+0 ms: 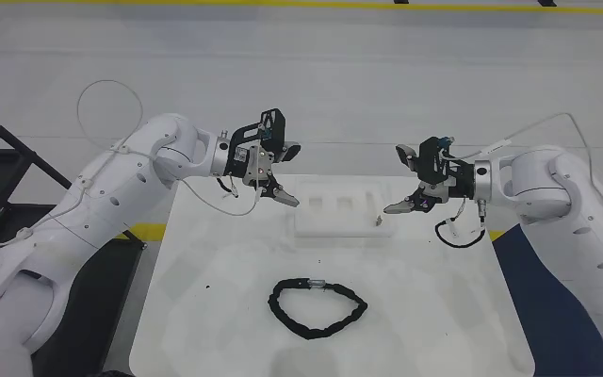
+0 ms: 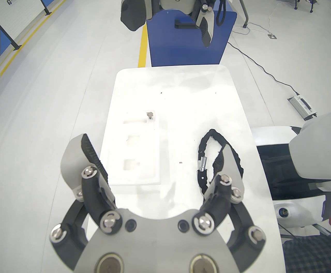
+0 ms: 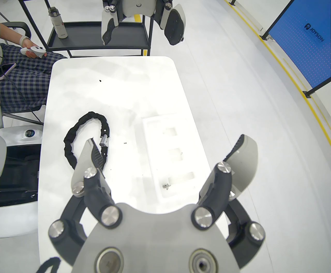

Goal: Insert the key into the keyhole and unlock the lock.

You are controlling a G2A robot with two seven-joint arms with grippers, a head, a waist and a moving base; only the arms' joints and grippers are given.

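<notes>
A black fabric-covered chain lock (image 1: 316,306) lies in a loop on the white table (image 1: 217,311), its silver keyhole barrel (image 1: 317,283) at the far side of the loop. A small metal key (image 1: 378,221) rests at the right end of a white foam tray (image 1: 344,224). My left gripper (image 1: 274,191) hangs open above the tray's left end. My right gripper (image 1: 403,181) hangs open just past the tray's right end, close to the key. The left wrist view shows the left gripper (image 2: 154,142), key (image 2: 149,114) and barrel (image 2: 202,164). The right wrist view shows the right gripper (image 3: 166,139), key (image 3: 165,185) and barrel (image 3: 103,140).
A black cart (image 3: 98,46) carrying a bottle (image 3: 58,23) stands off the table's left end. A blue stand (image 2: 186,44) is off its right end. A cable and a power box (image 2: 302,104) lie on the floor. Bare table surrounds the chain.
</notes>
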